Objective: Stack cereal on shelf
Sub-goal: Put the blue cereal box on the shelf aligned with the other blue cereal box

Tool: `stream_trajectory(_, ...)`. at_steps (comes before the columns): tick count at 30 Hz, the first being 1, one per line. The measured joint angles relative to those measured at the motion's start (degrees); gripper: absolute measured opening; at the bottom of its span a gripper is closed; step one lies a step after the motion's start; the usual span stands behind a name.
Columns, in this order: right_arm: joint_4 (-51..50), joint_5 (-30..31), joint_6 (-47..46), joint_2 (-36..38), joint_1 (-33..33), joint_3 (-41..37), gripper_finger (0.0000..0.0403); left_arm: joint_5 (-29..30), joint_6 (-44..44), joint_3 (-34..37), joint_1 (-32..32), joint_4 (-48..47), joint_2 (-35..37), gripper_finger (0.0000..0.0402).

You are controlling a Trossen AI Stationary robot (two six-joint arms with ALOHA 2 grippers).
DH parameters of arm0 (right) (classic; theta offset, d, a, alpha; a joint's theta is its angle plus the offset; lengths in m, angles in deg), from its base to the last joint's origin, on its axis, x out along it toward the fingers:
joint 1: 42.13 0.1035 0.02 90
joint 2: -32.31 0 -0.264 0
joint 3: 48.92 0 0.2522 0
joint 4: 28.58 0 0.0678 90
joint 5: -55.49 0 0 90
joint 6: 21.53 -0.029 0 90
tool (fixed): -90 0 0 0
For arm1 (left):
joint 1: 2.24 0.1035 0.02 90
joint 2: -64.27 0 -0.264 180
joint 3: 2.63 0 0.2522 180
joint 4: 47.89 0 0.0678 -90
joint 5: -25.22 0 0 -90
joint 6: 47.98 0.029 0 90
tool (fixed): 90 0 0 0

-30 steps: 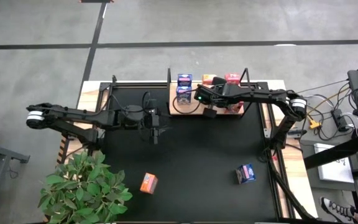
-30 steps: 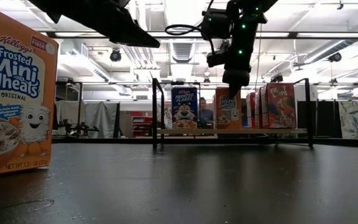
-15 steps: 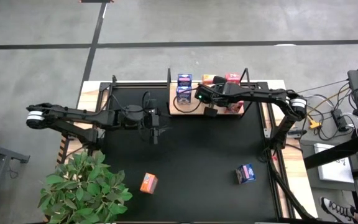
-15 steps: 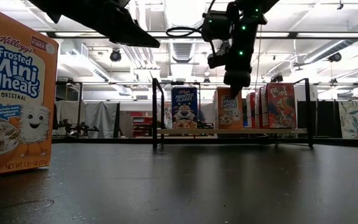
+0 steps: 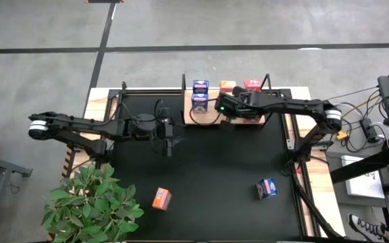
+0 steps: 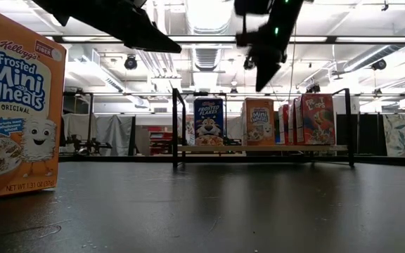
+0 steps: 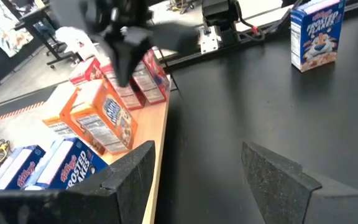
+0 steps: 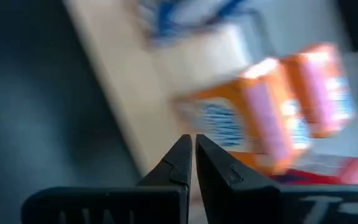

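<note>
A black tabletop [image 5: 208, 169] filled the centre of the overhead view, wide and bare through its middle. Along its far edge stood the shelf [image 5: 203, 119], a pale wooden board with thin black posts at its ends. On the shelf stood two blue boxes [image 5: 200, 94] at its left end, orange boxes [image 7: 101, 118] near the middle, and red boxes [image 6: 316, 119] toward its right end; how many of each the views did not make clear.

Two boxes lay off the shelf, well apart, toward the near edge of the tabletop: an orange box [image 5: 161, 198] at near left and a blue box [image 5: 267, 187] at near right, with clear black surface around each.

The right arm reached in over the shelf; its right gripper [image 8: 191, 163] hung above the orange boxes, fingers pressed together and holding nothing. The left arm stretched in from the left side, its left gripper [image 5: 168, 137] over the tabletop, left of the shelf, fingers spread apart and empty.
</note>
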Motion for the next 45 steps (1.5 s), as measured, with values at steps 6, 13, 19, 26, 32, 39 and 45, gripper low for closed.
stream_trajectory(6, 0.21, -14.03, -9.92, 6.11, 6.95, -0.65, 0.0011, 0.00, -0.42, -0.02, 0.00, 0.82, 0.00, 0.0223)
stream_trajectory(13, -0.32, -15.93, -26.28, 11.13, 19.71, -1.13, 0.0011, 0.00, -1.03, -0.02, 0.00, 0.85, 0.00, 0.0223)
stream_trajectory(19, -1.77, -20.92, -44.97, 11.35, 29.57, -1.20, 0.0011, 0.00, -1.04, -0.02, 0.00, 0.82, 0.00, 0.0223)
stream_trajectory(26, -11.25, -30.63, -70.61, 8.68, 38.30, -1.29, 0.0011, 0.00, -1.07, -0.02, 0.00, 0.94, 0.00, 0.0223)
stream_trajectory(32, -22.45, -32.00, -86.51, 8.33, 44.59, -1.29, 0.0011, 0.00, -0.48, -0.02, 0.00, 1.12, 0.00, 0.0223)
stream_trajectory(39, -26.32, -32.05, -95.45, 8.52, 48.60, -1.33, 0.0022, 0.00, 1.89, -0.03, 0.00, 1.66, 0.00, 0.0223)
stream_trajectory(45, -26.32, -31.70, -99.47, 8.10, 48.74, -3.16, 0.0097, 0.00, 2.36, -0.92, 0.00, 1.54, -0.02, 0.0223)
